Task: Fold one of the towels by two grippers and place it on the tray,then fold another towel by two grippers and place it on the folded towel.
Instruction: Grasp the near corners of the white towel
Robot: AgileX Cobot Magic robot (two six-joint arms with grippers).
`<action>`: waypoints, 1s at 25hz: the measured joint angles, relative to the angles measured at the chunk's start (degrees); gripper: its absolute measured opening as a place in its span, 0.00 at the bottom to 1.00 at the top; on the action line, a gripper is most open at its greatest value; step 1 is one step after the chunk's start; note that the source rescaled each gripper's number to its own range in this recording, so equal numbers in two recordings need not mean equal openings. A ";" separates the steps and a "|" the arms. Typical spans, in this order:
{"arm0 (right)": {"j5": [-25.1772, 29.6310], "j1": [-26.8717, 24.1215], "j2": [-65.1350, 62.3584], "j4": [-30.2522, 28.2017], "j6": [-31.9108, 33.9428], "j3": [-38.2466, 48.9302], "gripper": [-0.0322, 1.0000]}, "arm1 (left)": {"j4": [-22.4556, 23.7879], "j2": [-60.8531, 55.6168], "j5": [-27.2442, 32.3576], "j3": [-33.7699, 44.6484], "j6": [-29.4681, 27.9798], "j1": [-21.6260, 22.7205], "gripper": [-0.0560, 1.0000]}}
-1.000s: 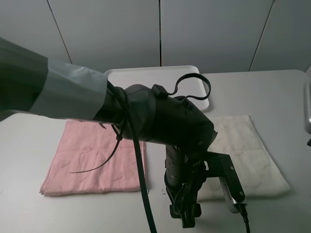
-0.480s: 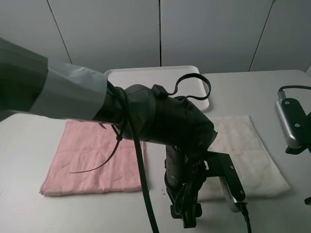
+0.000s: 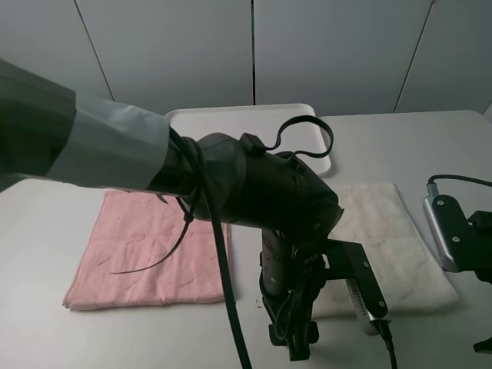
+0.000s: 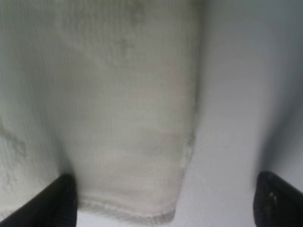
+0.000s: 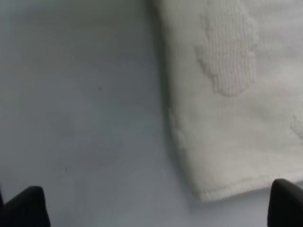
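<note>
You had left gripper (image 4: 170, 201) and right gripper (image 5: 155, 205) both spread wide, empty, one at each lower corner of the cream towel (image 3: 392, 231) lying flat lower right, probably to pinch that edge for folding toward the tray (image 3: 231, 119).

White table (image 3: 38, 254) carries a pink towel (image 3: 146, 254), cream towel (image 3: 403, 246) and tray (image 3: 231, 119)

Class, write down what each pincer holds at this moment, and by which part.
Nothing is held. The left pincer and right pincer both stand open, each over a corner of the cream towel.
</note>
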 joint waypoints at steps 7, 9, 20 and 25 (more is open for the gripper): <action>-2.83 5.36 3.71 -1.29 -0.08 0.09 1.00 | 0.00 0.00 0.00 0.00 0.00 0.00 0.96; -4.65 6.56 6.19 -1.29 0.57 0.09 1.00 | 0.00 0.00 0.00 0.00 0.00 0.00 0.96; -13.02 6.99 15.43 -8.99 6.22 0.09 1.00 | 0.11 0.00 0.63 0.00 0.00 0.00 0.96; -14.21 7.20 16.22 -9.35 6.82 0.09 1.00 | 0.11 0.00 0.63 0.00 0.00 0.00 0.96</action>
